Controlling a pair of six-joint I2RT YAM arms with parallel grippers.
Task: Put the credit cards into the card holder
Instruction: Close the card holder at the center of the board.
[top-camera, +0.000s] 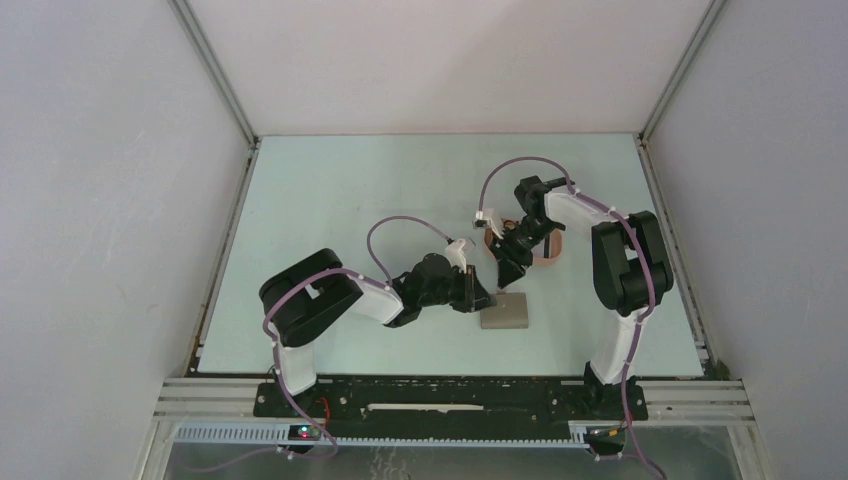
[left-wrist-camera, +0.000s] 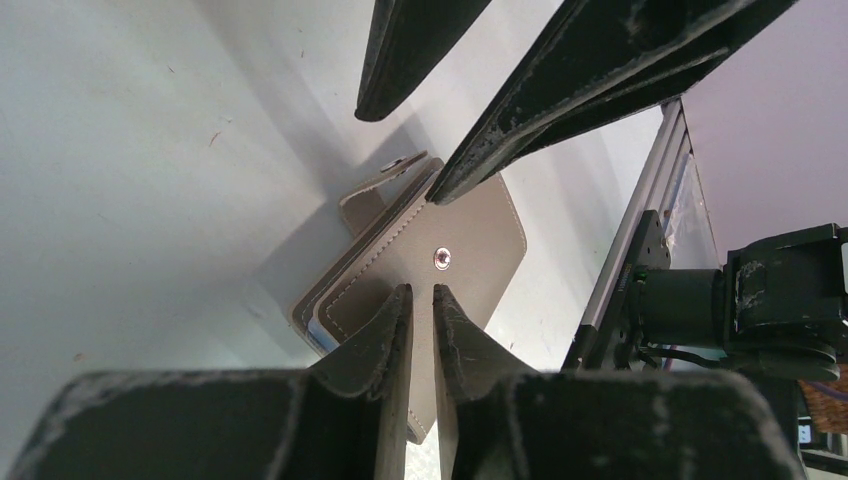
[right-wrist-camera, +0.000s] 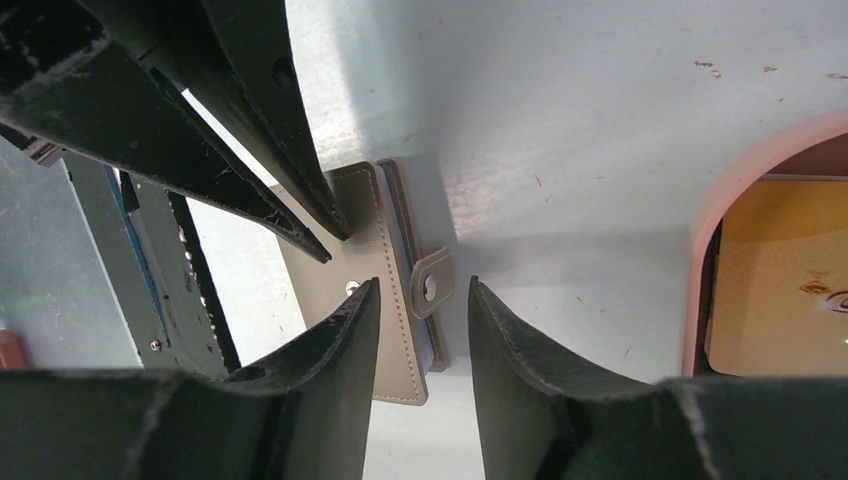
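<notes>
While both tools meet at card holder (top-camera: 505, 311) — peach tray (top-camera: 546, 258) beside

Walls: plain white panels (top-camera: 110, 200) enclose three sides.
Table: pale blue-green top (top-camera: 330, 200), lightly scuffed.
Frame: aluminium rails (top-camera: 215, 70) in corners and along the near edge.
Light: even, soft shadows.

Two robot arms (top-camera: 330, 300) with white and black links, looping purple cables, and scuffed black tapered tool fingers (left-wrist-camera: 380, 340).
</notes>
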